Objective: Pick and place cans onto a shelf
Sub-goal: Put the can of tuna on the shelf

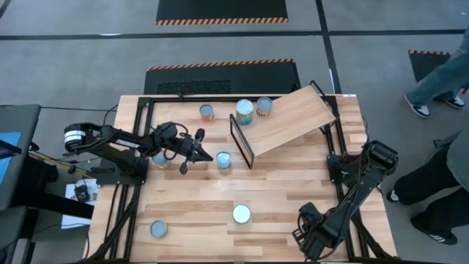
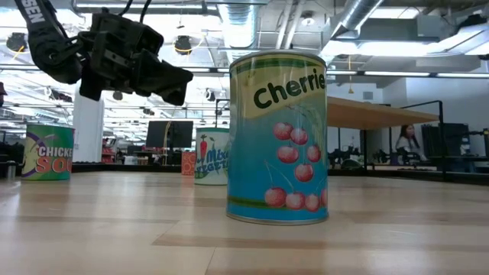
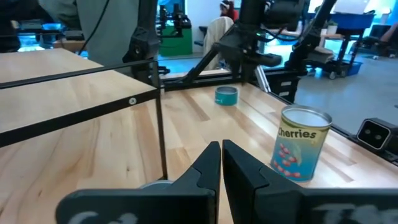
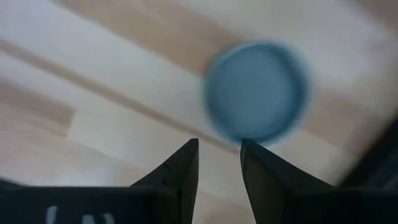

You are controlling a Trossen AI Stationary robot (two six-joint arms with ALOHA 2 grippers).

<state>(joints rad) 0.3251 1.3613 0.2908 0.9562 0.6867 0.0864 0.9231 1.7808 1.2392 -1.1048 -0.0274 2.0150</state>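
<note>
Low view: a cherries can (image 2: 278,137), lettered "Cherries", was seen upright on the plank table (image 2: 114,237), near its front edge. The left gripper (image 1: 189,156) was held raised beside the slanted shelf (image 1: 287,119), fingers pressed together. The right gripper (image 4: 219,163) was angled down over a blue lid (image 4: 256,92), fingers parted, nothing pinched.

Looking down past the right gripper (image 4: 219,163), its two dark fingers (image 4: 180,168) stand a little apart with a narrow gap between them and nothing held there. Below lies the light wooden tabletop (image 4: 112,81), its planks running at a slant. On it sits a can (image 4: 256,91), seen from above as a blurred pale-blue round lid, just beyond the fingertips and slightly off to one side
</note>
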